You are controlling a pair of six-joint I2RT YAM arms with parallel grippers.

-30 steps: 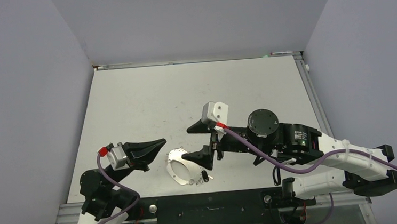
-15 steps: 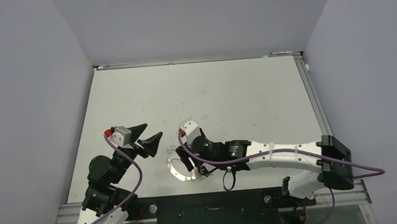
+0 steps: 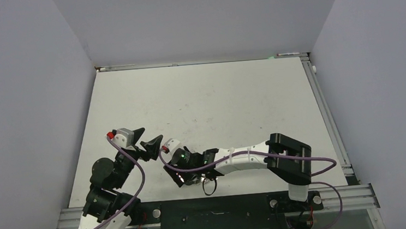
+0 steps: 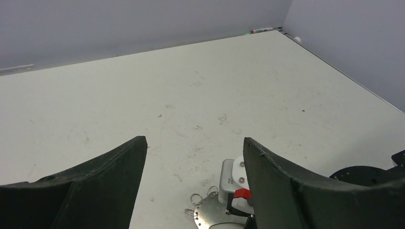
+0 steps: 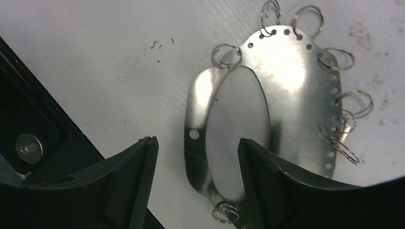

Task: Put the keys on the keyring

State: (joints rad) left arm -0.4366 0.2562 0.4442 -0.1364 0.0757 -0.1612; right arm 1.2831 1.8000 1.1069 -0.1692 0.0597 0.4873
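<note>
The keyring (image 5: 296,86) is a flat shiny metal hoop lying on the white table, with small wire loops (image 5: 351,102) round its far rim. My right gripper (image 5: 196,143) hangs open just above it, and the hoop's narrow near band lies between the two fingers without being pinched. From above, my right wrist (image 3: 185,158) covers most of the keyring. My left gripper (image 3: 153,132) is open and empty, just left of it. In the left wrist view, this gripper (image 4: 193,141) has an edge of the keyring (image 4: 210,217) below it. The keys are out of view.
The table's black front rail (image 5: 28,143) runs close beside my right gripper's left finger. It is the black front rail (image 3: 213,206) along the near edge in the top view. Grey walls enclose the left, back and right. My right arm (image 3: 248,157) stretches leftward across the front.
My left gripper has opened from shut and shifted slightly back-left. My right arm has swung left and lowered, so its open jaws now hang over the keyring.
</note>
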